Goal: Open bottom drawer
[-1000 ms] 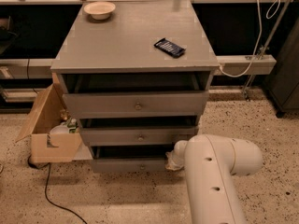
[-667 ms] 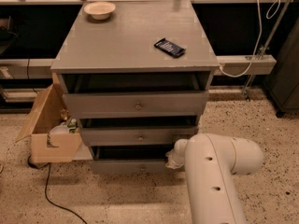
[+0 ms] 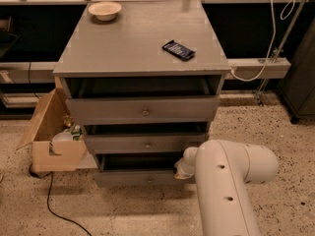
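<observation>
The grey cabinet (image 3: 138,43) has three drawers, and all three stand a little way out. The bottom drawer (image 3: 142,179) is the lowest and slimmest, with a small round knob (image 3: 150,180) at its centre and a dark gap above its front. My gripper (image 3: 180,170) is at the right end of the bottom drawer's front, at its top edge. It is mostly hidden behind my white arm (image 3: 229,181), which comes in from the lower right.
A beige bowl (image 3: 104,10) and a dark phone-like object (image 3: 178,49) lie on the cabinet top. An open cardboard box (image 3: 51,136) with bottles stands left of the cabinet, with a black cable (image 3: 54,208) on the floor. A white cord (image 3: 266,43) hangs at the right.
</observation>
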`<state>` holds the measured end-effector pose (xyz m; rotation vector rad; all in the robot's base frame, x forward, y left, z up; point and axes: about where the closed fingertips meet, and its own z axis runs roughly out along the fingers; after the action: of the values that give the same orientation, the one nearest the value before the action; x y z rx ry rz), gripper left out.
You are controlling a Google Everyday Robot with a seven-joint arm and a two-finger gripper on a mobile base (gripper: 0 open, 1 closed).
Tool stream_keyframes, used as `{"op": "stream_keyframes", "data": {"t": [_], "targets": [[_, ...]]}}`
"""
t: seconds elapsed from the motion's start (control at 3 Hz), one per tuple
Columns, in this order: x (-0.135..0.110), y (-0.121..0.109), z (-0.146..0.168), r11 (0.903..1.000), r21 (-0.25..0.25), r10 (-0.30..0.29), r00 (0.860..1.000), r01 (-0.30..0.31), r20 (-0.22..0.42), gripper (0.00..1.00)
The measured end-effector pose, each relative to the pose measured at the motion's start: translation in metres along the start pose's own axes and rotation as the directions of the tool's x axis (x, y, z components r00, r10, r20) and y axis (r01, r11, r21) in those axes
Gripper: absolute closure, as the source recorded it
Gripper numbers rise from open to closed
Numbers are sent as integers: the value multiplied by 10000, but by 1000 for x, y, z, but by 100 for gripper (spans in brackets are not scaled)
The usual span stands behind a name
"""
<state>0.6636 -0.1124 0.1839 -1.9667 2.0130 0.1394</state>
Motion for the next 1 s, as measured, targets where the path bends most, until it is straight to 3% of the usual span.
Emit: {"op": "stream_keyframes", "data": {"t": [1.0], "targets": [[-1, 5, 4, 9996, -211, -164, 9999, 163, -14, 6]]}}
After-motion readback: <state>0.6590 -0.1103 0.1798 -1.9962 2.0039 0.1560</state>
